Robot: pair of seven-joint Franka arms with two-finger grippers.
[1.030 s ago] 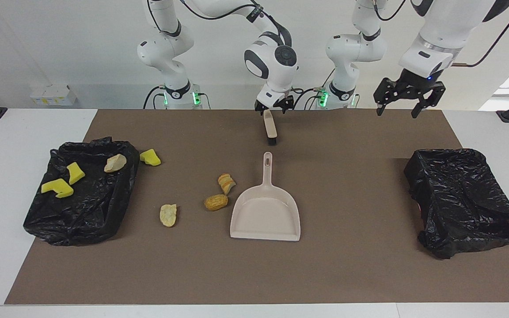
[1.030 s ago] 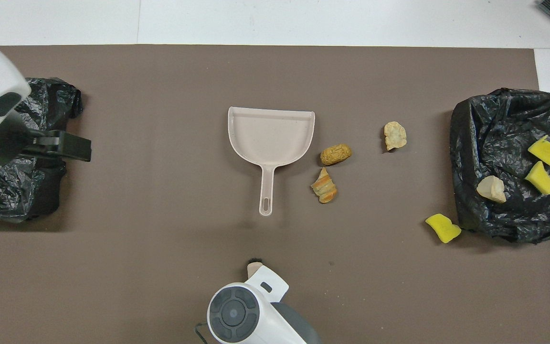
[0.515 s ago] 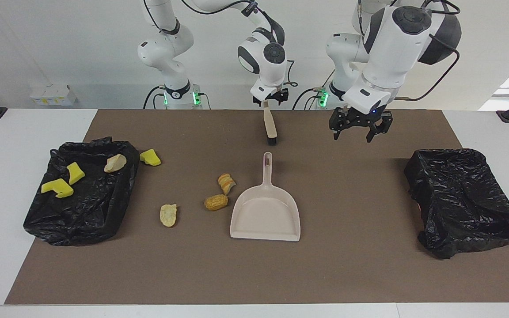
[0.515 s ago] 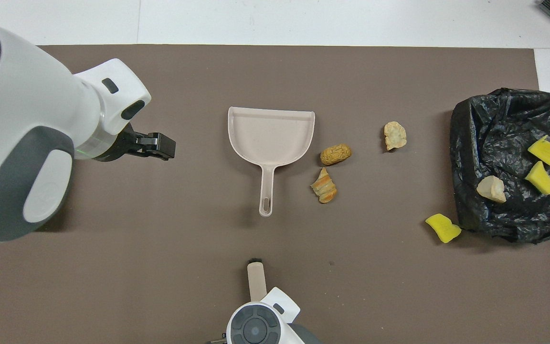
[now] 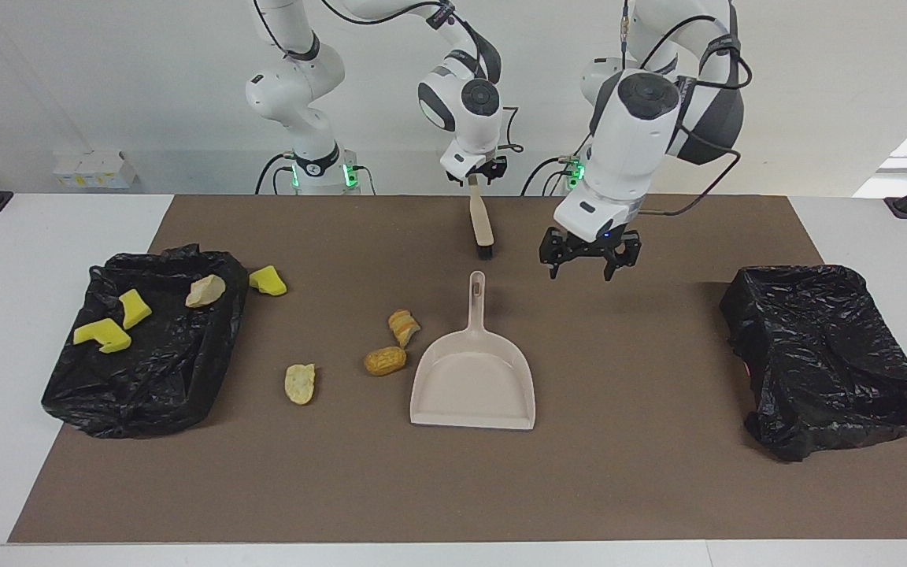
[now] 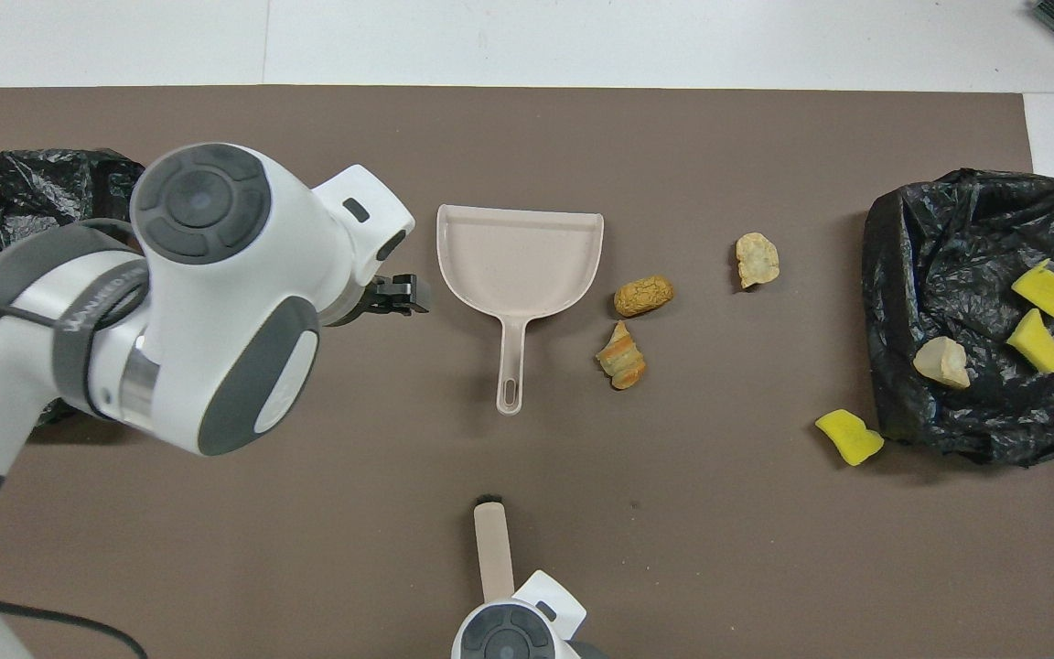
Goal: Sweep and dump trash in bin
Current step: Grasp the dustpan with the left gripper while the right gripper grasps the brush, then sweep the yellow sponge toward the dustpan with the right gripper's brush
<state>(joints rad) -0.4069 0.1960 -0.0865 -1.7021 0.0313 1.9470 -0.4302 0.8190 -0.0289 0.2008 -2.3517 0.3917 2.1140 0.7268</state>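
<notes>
A beige dustpan (image 5: 473, 382) (image 6: 518, 252) lies mid-mat, handle toward the robots. Nearer the robots lies a beige brush (image 5: 483, 224) (image 6: 492, 545), and my right gripper (image 5: 475, 179) is at its handle end. My left gripper (image 5: 582, 269) (image 6: 397, 295) hangs open and empty over the mat beside the dustpan's handle. Three bread-like trash lumps (image 5: 404, 327) (image 5: 385, 361) (image 5: 300, 383) lie beside the pan toward the right arm's end. A yellow sponge chunk (image 5: 268, 280) lies by a black bag (image 5: 154, 378). On that bag rest two yellow chunks (image 5: 101, 335) and a tan lump (image 5: 205, 290).
A black-bagged bin (image 5: 823, 354) stands at the left arm's end of the brown mat (image 5: 658, 472), partly covered by the left arm in the overhead view. White table borders the mat on all sides but the robots'.
The left arm swung from over the bin at its end toward the dustpan's handle and came lower. The right gripper drew back along the brush to its handle end; the brush stayed put.
</notes>
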